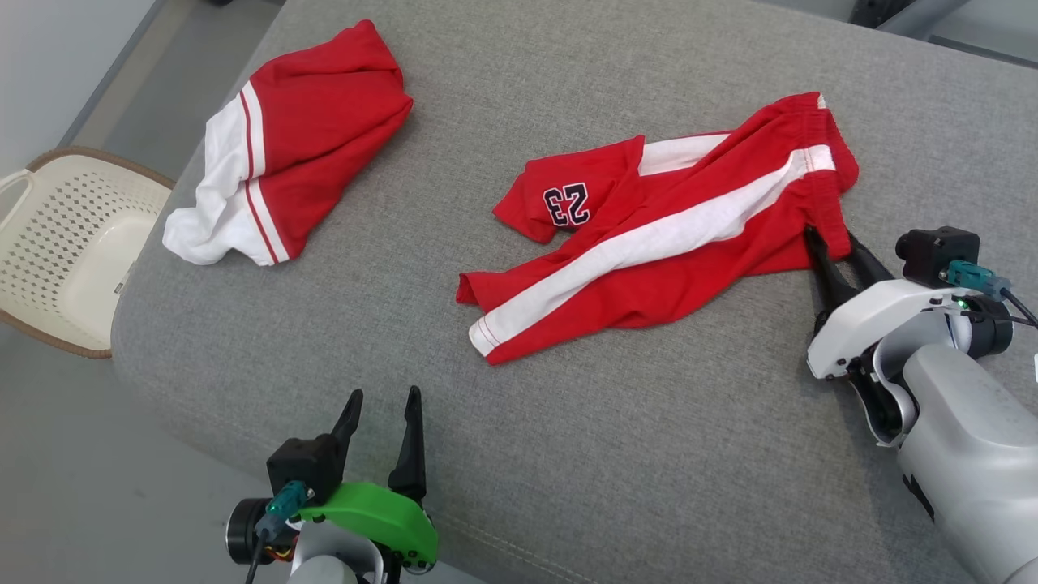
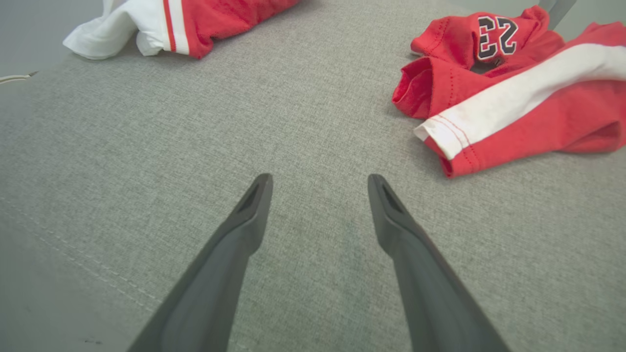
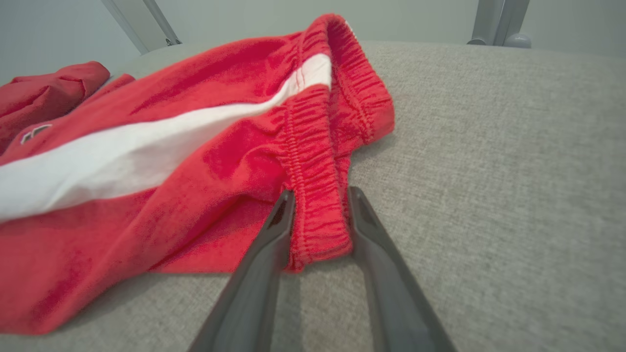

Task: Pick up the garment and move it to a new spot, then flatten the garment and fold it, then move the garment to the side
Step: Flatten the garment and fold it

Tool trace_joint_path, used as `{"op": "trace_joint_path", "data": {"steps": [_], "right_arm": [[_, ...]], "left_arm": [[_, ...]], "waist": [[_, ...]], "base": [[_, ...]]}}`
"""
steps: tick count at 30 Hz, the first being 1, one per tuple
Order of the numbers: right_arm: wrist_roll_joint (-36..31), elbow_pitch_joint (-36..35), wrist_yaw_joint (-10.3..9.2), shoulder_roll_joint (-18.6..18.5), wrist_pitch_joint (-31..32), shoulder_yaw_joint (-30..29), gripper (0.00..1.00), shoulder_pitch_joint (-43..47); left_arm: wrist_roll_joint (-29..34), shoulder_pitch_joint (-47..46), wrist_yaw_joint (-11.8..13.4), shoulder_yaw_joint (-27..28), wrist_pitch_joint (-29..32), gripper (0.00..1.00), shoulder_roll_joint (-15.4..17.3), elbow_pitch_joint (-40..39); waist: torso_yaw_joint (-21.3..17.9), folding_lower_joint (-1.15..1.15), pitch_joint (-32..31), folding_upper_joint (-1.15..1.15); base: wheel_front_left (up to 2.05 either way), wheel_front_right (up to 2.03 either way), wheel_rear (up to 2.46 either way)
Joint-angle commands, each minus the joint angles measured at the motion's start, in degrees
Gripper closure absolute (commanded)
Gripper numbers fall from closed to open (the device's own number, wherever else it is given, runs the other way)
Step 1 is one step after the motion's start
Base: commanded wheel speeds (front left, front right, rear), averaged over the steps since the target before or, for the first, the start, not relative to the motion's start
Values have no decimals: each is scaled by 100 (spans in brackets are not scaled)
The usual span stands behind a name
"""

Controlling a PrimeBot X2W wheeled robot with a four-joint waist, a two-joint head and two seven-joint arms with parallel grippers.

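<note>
Underneath all: grey cushion. On it, right of centre, red shorts lay crumpled, with white side stripe and number 23, waistband toward cushion's right side. Toward far left corner, well apart, second garment, red and white, lay bunched. On floor beside cushion's left edge stood cream basket. At waistband corner, right gripper had fingers narrowed onto gathered elastic, fabric pinched between them. Near front edge, left gripper hovered, fingers spread wide, holding nothing, clear of shorts.
</note>
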Motion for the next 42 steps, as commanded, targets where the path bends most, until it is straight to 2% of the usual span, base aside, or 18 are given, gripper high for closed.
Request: {"op": "trace_joint_path", "data": {"steps": [1,9,16,23,30,31,32,35,42], "right_arm": [[63,38,2,39,15,29,100,102],[260,-421,0,149,13,-194,100,554],[373,-991,0,495,7,-523,100,1323],[16,-1397,0,920,7,-786,100,2004],[-431,-1720,0,1242,7,-837,100,2494],[-471,-1712,0,1272,7,-858,58,2533],[-573,-1736,0,1283,7,-877,0,2545],[-718,-1838,0,1312,3,-971,0,2575],[-1624,-2471,0,1274,1,-1730,0,2710]], "left_arm": [[56,52,-11,39,4,0,18,9],[211,113,-104,148,4,0,19,101],[440,144,-185,328,4,0,20,146],[619,241,-227,644,3,0,20,192],[809,345,-287,1087,3,0,22,234],[835,354,-290,1148,3,0,23,233],[857,370,-300,1209,3,0,20,237],[874,423,-318,1300,4,0,21,258],[1006,607,-341,1612,4,0,24,216]], "waist": [[-47,0,-39,0],[-615,0,-409,0],[-1462,0,-865,0],[-2282,0,-1110,0],[-2887,0,-1233,0],[-2954,0,-1239,0],[-3011,0,-1247,0],[-3098,0,-1269,0],[-3168,0,-1433,0]], "base": [[0,0,0],[0,0,0],[0,0,0],[0,0,0],[0,0,0],[0,0,0],[0,0,0],[0,0,0],[0,0,0]]}}
